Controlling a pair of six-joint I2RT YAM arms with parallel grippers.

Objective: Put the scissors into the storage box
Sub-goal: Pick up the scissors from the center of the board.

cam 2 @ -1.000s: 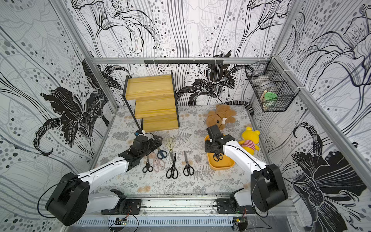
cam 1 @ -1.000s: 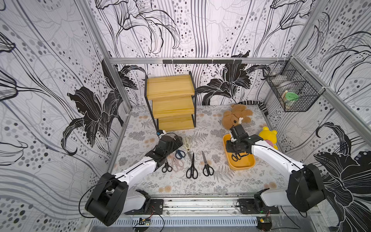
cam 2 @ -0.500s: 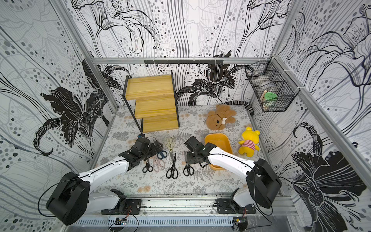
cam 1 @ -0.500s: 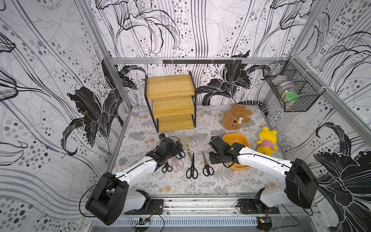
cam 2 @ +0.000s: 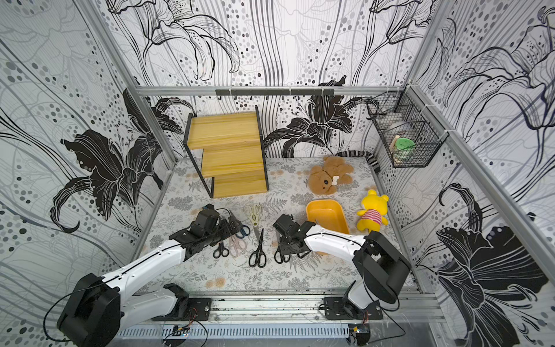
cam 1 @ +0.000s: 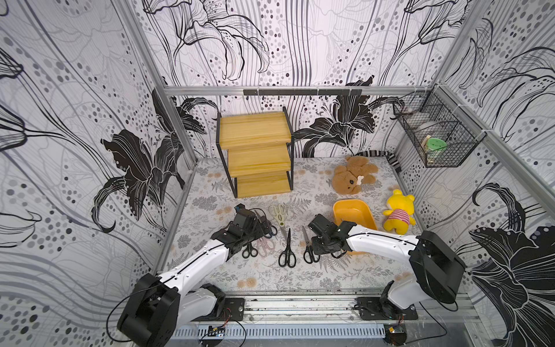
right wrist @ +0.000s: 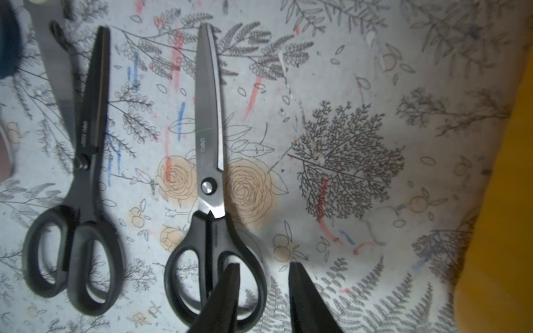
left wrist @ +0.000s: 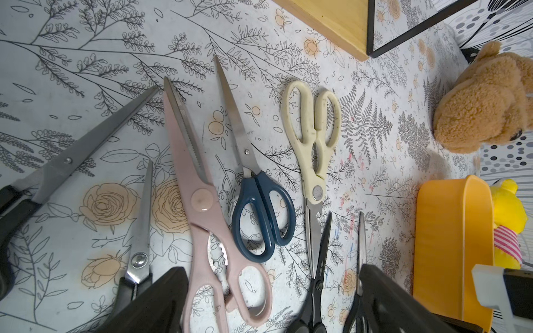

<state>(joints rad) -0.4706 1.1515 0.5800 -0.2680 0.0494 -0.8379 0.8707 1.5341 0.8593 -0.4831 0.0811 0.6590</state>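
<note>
Several scissors lie in a row on the floral mat. Among them are cream shears [cam 1: 279, 214], a blue-handled pair [left wrist: 259, 213], a pink pair [left wrist: 199, 201], an all-black pair [cam 1: 287, 252] and a steel-bladed, black-handled pair [right wrist: 209, 138]. My right gripper [right wrist: 264, 268] is partly closed low over that last pair's handle: one finger [right wrist: 227, 288] covers a loop, the other sits outside the rim. My left gripper [left wrist: 272, 268] is wide open above the pink handles. The yellow storage box [cam 1: 354, 210] stands to the right; the right arm hides its near end.
A tiered wooden shelf [cam 1: 255, 156] stands at the back behind the scissors. A brown teddy [cam 1: 353, 178] lies beyond the box and a yellow bear [cam 1: 398, 213] sits right of it. A black wire basket [cam 1: 435, 141] hangs on the right wall.
My right arm has swung left from over the storage box to the black-handled scissors on the mat, and its jaws have narrowed a little. The left arm has moved a little and come lower.
</note>
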